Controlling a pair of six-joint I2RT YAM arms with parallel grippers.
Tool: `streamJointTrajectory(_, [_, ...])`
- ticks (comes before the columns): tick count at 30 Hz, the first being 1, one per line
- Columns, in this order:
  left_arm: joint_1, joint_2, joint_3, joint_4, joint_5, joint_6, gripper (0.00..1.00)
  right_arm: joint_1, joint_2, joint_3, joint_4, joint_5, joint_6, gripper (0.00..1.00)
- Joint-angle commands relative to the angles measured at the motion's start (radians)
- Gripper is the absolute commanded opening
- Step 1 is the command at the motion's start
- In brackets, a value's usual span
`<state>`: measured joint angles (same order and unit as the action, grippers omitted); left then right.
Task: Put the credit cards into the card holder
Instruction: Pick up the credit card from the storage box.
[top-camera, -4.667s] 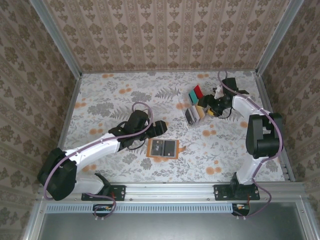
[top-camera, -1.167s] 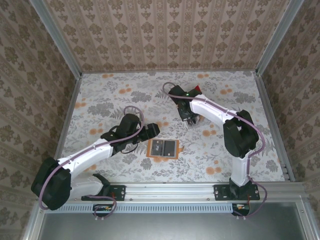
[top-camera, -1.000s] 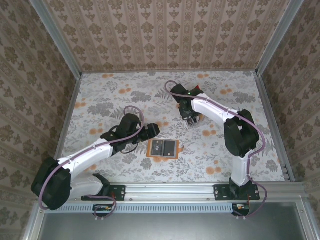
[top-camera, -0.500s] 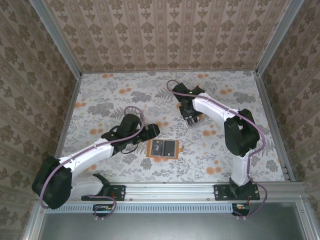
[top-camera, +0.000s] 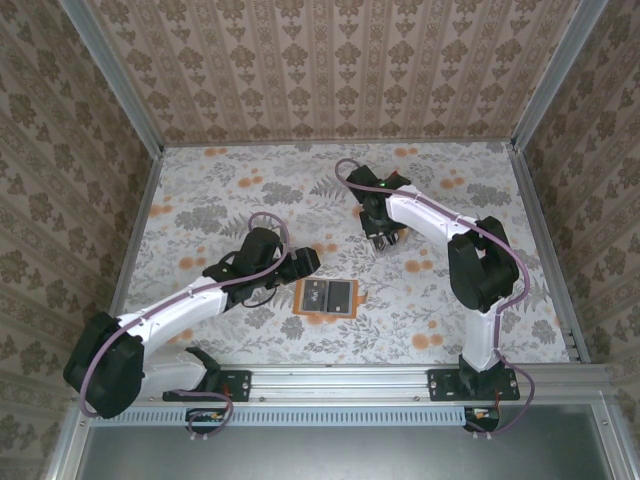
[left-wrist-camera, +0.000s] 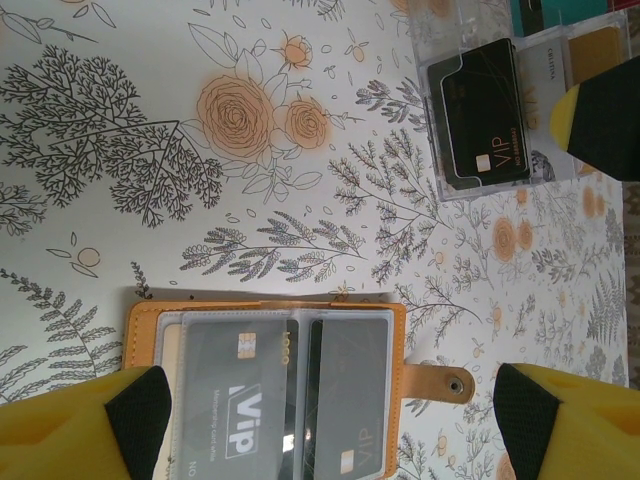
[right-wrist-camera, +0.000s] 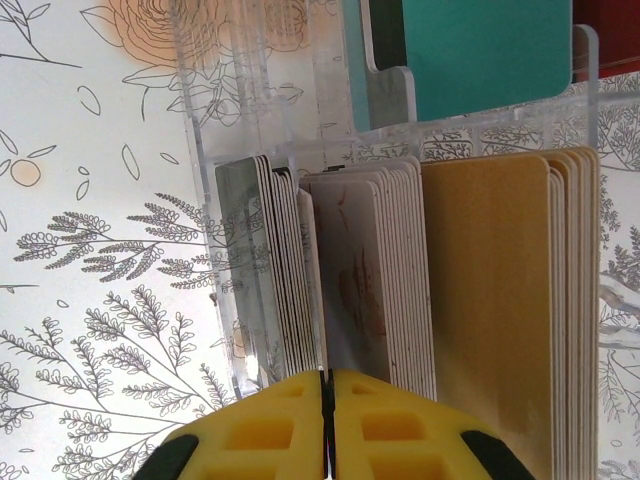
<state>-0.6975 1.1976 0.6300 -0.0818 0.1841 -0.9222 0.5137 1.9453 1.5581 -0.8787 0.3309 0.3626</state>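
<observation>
Nearest, the card holder (left-wrist-camera: 270, 390) is shown lying open on the surface (top-camera: 200, 210), with a grey card (left-wrist-camera: 235, 400) seated in one clear pocket and a dark card (left-wrist-camera: 345, 400) in the pocket beside it. The left end effector (left-wrist-camera: 330, 405) hangs over it with its jaws wide apart and nothing held.

Farther out, the right end effector (right-wrist-camera: 328, 400) is seen with its fingers pressed together at the edge of the credit cards (right-wrist-camera: 360, 270), which are stood on edge in a clear rack (right-wrist-camera: 245, 130). Whether a card edge is pinched between the fingers cannot be told.

The chief risk is judged to be a failed or double pick. The cards are packed face to face, so a neighbour may be dragged up, or a thin edge may slip out of the grip. The rack appears light and unfixed, and may also be tipped or pushed along. Its dividers and walls are placed in the way of any sideways pull.

Farthest, teal cards (right-wrist-camera: 480, 50) are stored behind the beige stack (right-wrist-camera: 490, 300).
</observation>
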Motion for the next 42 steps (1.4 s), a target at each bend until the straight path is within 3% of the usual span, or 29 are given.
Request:
streamJointTrajectory(1, [0.009, 0.007, 0.002, -0.001, 0.011, -0.003, 0.87, -0.007, -0.068, -0.016, -0.013, -0.018, -0.001, 0.09])
streamJointTrajectory(15, [0.008, 0.014, 0.025, -0.006, 0.02, 0.002, 0.87, -0.014, -0.258, -0.086, -0.016, -0.077, 0.05, 0.06])
streamJointTrajectory(23, [0.006, 0.018, 0.024, -0.004, 0.02, -0.001, 0.86, -0.021, -0.472, -0.258, 0.119, -0.278, 0.189, 0.05])
streamJointTrajectory(30, [0.005, 0.006, -0.001, -0.035, 0.016, 0.003, 0.86, -0.01, -0.652, -0.513, 0.366, -0.502, 0.387, 0.04])
streamJointTrajectory(36, [0.006, -0.019, -0.049, -0.095, -0.012, 0.003, 0.86, 0.075, -0.738, -0.71, 0.499, -0.49, 0.52, 0.04])
streamJointTrajectory(42, [0.006, -0.021, -0.081, -0.118, -0.008, 0.0, 0.84, 0.19, -0.723, -0.829, 0.621, -0.428, 0.625, 0.04])
